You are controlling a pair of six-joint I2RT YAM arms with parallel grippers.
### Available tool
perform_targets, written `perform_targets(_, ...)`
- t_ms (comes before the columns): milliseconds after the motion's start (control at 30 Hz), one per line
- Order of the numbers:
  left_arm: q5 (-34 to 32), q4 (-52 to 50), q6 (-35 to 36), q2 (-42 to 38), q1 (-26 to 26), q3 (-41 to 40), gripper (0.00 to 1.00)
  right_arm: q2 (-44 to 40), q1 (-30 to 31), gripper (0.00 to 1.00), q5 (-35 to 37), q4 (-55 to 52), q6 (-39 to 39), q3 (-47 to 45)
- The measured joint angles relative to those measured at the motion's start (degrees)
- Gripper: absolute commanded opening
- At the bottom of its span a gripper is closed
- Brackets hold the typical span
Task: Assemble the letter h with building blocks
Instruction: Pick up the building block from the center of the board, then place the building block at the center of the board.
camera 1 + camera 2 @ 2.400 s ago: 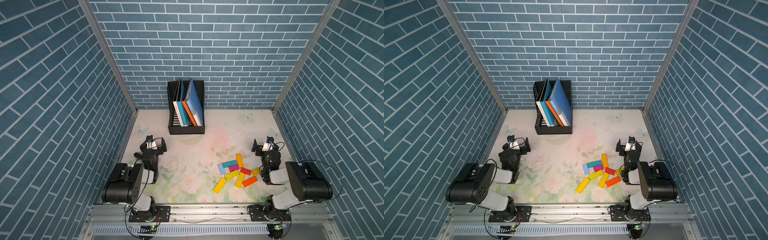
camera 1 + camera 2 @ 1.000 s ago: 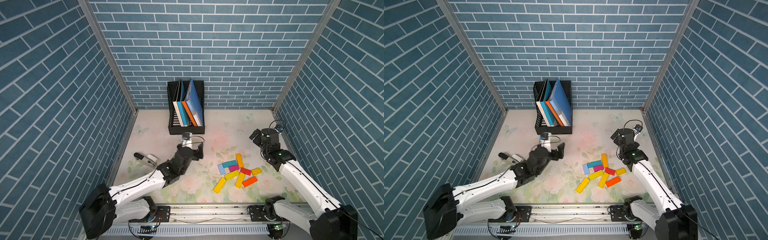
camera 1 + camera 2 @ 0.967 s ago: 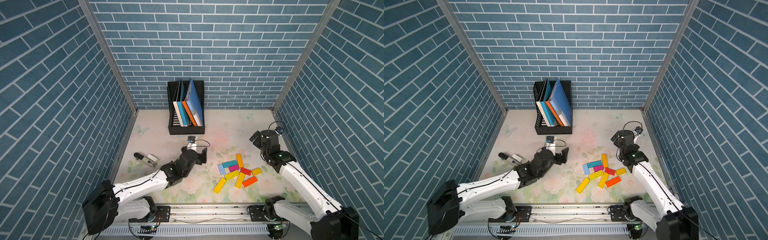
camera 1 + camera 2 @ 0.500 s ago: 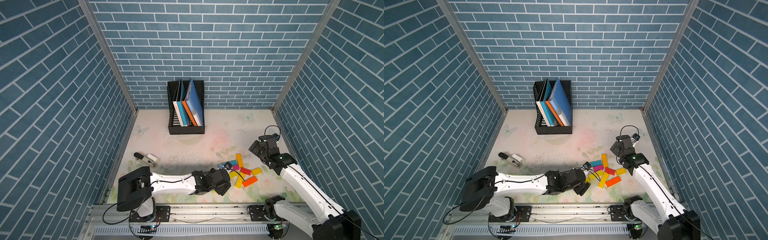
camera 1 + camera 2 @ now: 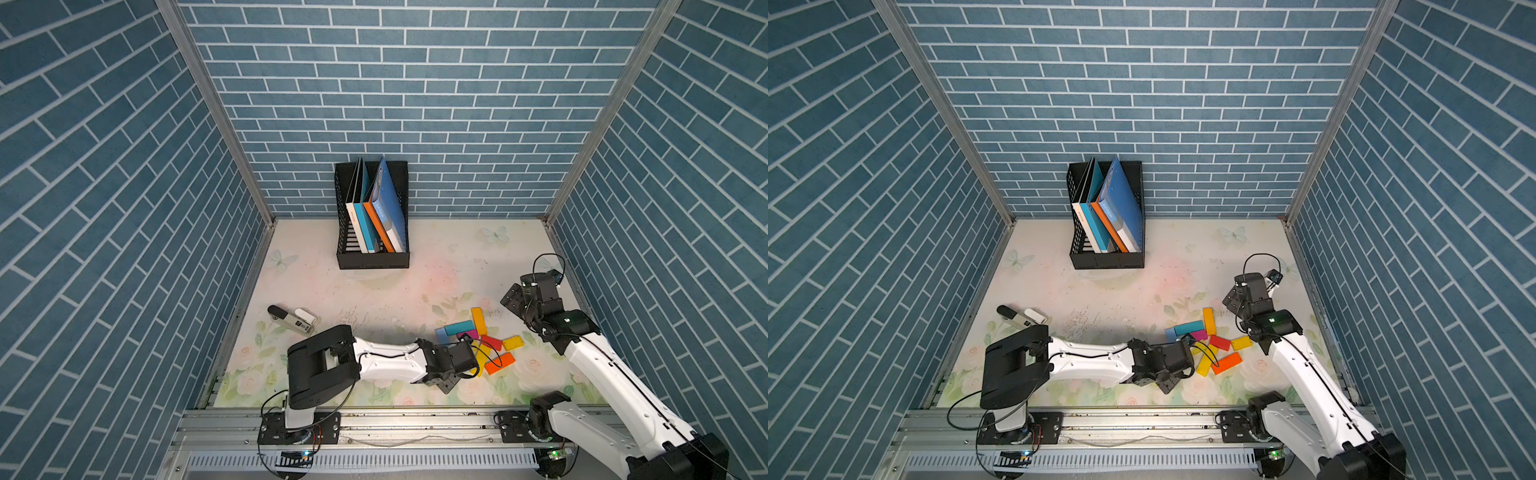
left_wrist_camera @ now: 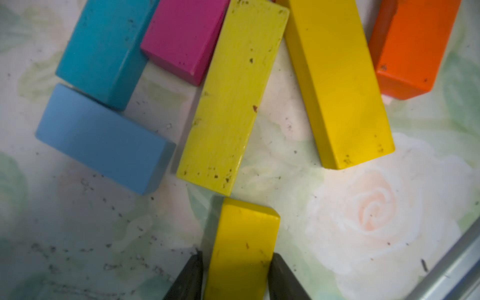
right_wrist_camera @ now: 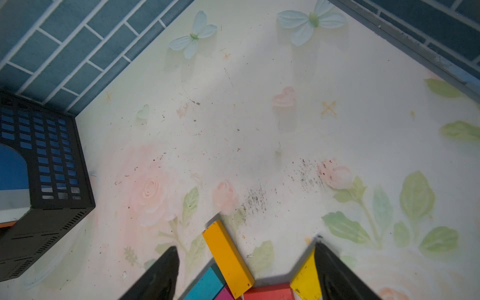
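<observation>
**Pick-up step: L gripper (image 6: 236, 257) pinching yellow block (image 6: 245, 233)**

L gripper is clamping the yellow block at the lower-left edge of the building blocks (image 5: 459, 327), which are lying jumbled in the lower right of a top view. No letter h is forming yet. R gripper (image 7: 245, 242) is hovering by the pile's upper-right end, jaws spread & empty. Next, prob.: lifting w/o nudging neighbours, then carrying to bare mat (image 5: 374, 299) to start the stem.

We see the building blocks (image 5: 459, 328) flat, jumbled at four o'clock on the table (image 5: 374, 291); one yellow block (image 6: 244, 246) between jaws.
</observation>
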Motion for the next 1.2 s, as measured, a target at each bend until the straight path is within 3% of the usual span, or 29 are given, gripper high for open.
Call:
perform_targets(133,-0.8,-2.3,-1.6,-0.1,0.0,0.7,0.13,0.0,0.0,0.82,0.5,-1.5,0.0,0.5)
perform_targets(367,-2.9,-7.5,-4.1,-5.3,3.3,-0.2,0.07,-0.8,0.0,0.80,0.7,-2.4,-0.6,2.7)
perform_targets(533,-2.7,-5.1,-5.7,-11.3,21.6,-2.4,0.00,0.8,0.5,0.74,-1.7,-1.8,-1.5,3.2)
perform_targets(633,-3.7,-2.8,-6.0,-9.0,31.5,-2.3,0.00,3.0,2.4,0.74,-3.1,-1.2,-1.5,3.2)
perform_targets(700,-4.0,-2.1,-6.1,-6.3,34.9,-2.2,0.00,4.5,4.1,0.74,-3.7,-0.9,-1.5,3.2)
perform_targets(833,-4.2,-2.0,-6.2,-1.0,36.6,-0.9,0.00,6.4,6.6,0.74,-4.1,-0.8,-1.5,4.1)
perform_targets(1067,-4.8,-1.1,-7.4,-1.0,36.7,-0.9,0.00,6.9,7.9,0.74,-4.3,0.1,-1.5,4.6)
perform_targets(1133,-4.8,-0.9,-7.6,-1.0,36.7,-1.1,0.09,7.4,8.1,0.74,-4.3,0.3,-1.5,4.6)
perform_targets(1200,-4.8,-0.8,-7.8,-1.0,36.7,-1.2,0.34,7.8,8.4,0.74,-4.3,0.4,-1.5,4.6)
